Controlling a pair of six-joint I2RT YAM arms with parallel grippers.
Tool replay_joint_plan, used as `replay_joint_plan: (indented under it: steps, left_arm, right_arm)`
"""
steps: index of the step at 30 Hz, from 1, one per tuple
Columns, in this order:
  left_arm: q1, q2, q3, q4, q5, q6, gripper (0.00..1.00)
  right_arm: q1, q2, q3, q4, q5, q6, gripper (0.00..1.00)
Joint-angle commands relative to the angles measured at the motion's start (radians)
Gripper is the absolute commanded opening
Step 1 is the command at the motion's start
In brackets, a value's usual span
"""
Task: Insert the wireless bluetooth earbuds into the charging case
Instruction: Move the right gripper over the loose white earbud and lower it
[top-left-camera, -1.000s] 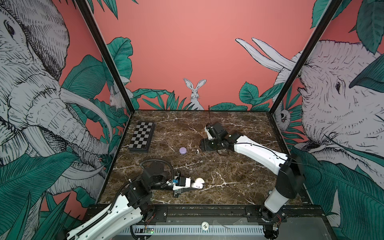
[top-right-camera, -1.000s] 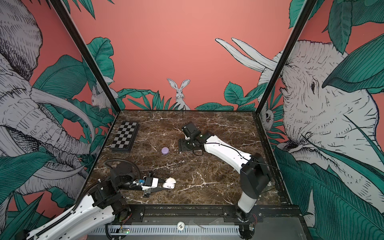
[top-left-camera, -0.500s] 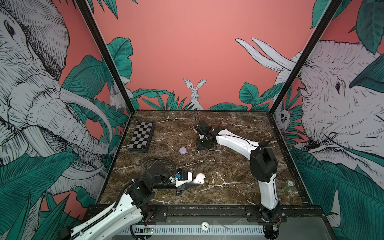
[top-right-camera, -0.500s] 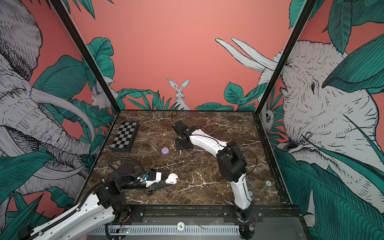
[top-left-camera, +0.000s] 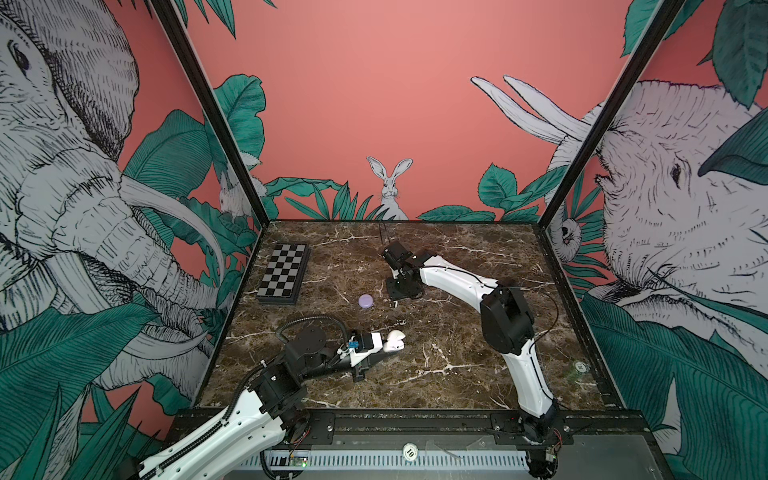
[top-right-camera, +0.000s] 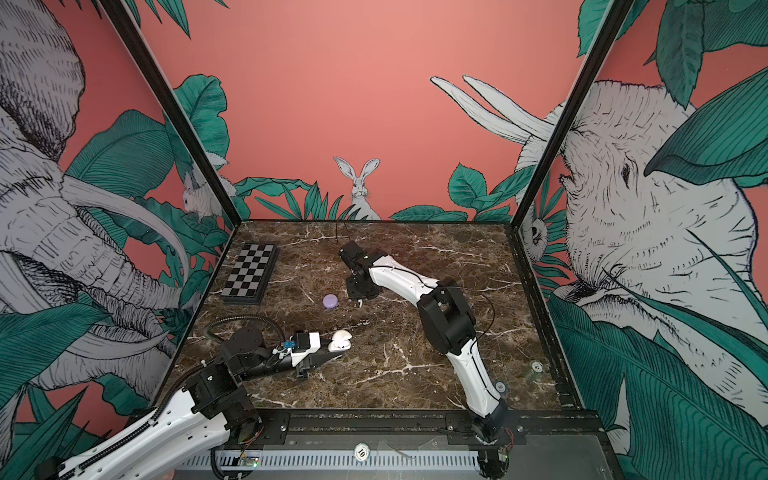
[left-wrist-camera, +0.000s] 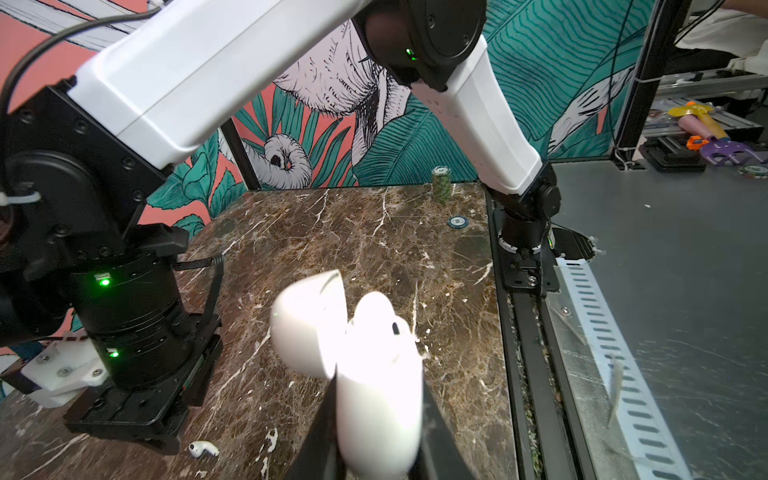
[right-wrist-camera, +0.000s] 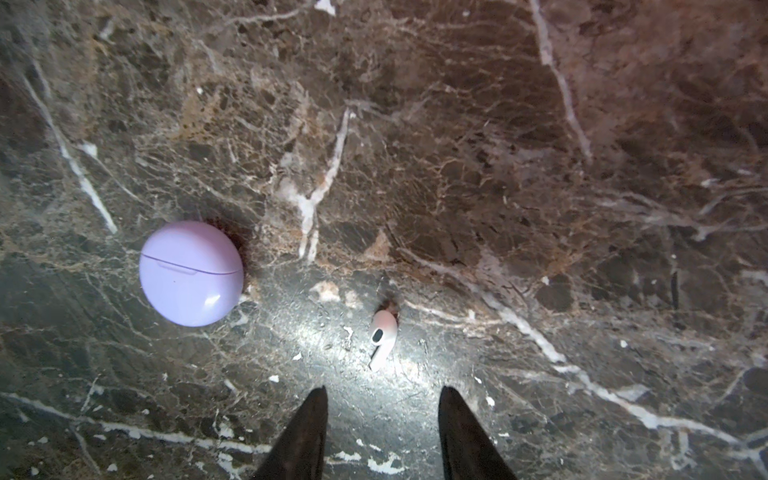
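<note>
Tiny stemmed earbud (right-wrist-camera: 381, 338), apparently white

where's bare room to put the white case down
Bare brown marble tabletop lies far right, between the right arm and the side wall, and near front, between the open white charging case and that arm's base. Crowded: round lilac case, small white earbud, right hand above it.

You get soft, even light in both top views, walls (top-left-camera: 374, 83) bowing at the frame edges. Your left wrist view blows the case (left-wrist-camera: 374, 374) out white; the right wrist view pools glare on the marble (right-wrist-camera: 324, 361), dimming outward.
</note>
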Motion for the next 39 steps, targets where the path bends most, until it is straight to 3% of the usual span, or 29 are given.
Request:
replay_joint_plan:
  steps: [1,39]
  left_arm:
    - [-0.001,-0.01,0.016,0.018,-0.019,0.015,0.0]
    - [-0.001,0.02,0.022,0.016,-0.008,0.036,0.0]
  right_arm:
    - [-0.003,0.024,0.037,-0.045,0.011,-0.011,0.42]
    - [-0.002,0.166,0.163,-0.095,0.015,-0.074,0.3]
